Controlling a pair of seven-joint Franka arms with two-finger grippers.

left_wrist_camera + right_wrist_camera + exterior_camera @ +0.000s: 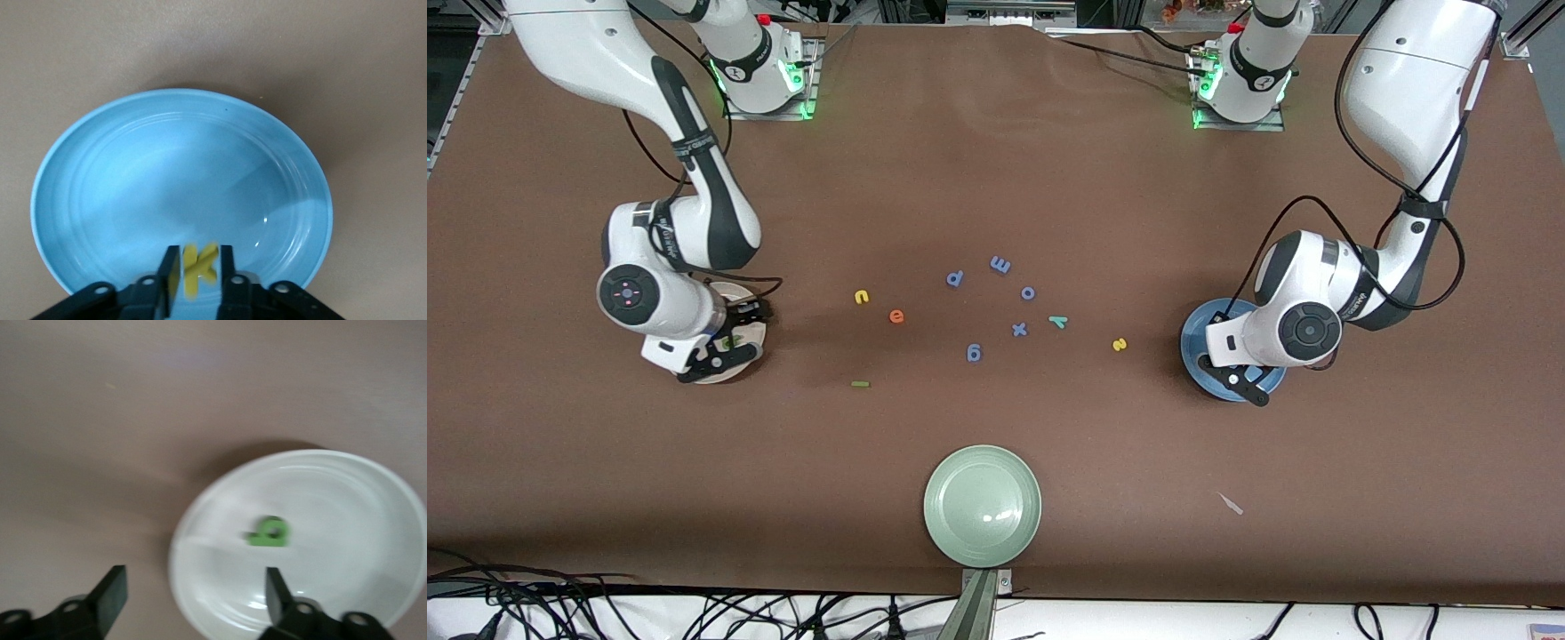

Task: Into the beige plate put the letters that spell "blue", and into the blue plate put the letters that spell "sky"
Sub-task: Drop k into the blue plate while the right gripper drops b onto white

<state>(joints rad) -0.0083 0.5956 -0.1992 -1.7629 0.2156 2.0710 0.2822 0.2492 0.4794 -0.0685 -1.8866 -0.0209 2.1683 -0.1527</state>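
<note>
Front view: right gripper (pixel 725 351) over beige plate (pixel 749 293), left gripper (pixel 1240 378) over blue plate (pixel 1193 342). On table btwn plates — yellow u (pixel 861 297), orange e (pixel 896 316), green l (pixel 860 384), teal y (pixel 1058 322), yellow s (pixel 1120 344), plus blue letters (pixel 996 302).

Left wrist view: fingers (pixel 171 267) close beside yellow k (pixel 199 268) over plate — held or just let go, can't tell. Release low, lift straight.

Right wrist view: jaws wide, empty — green b (pixel 269 532) lying in plate. Clear rim before next pick.

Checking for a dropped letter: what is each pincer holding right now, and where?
Left pincer, over the blue plate, has the yellow k between its fingers, by its sides. Right pincer is open, holding nothing.
</note>
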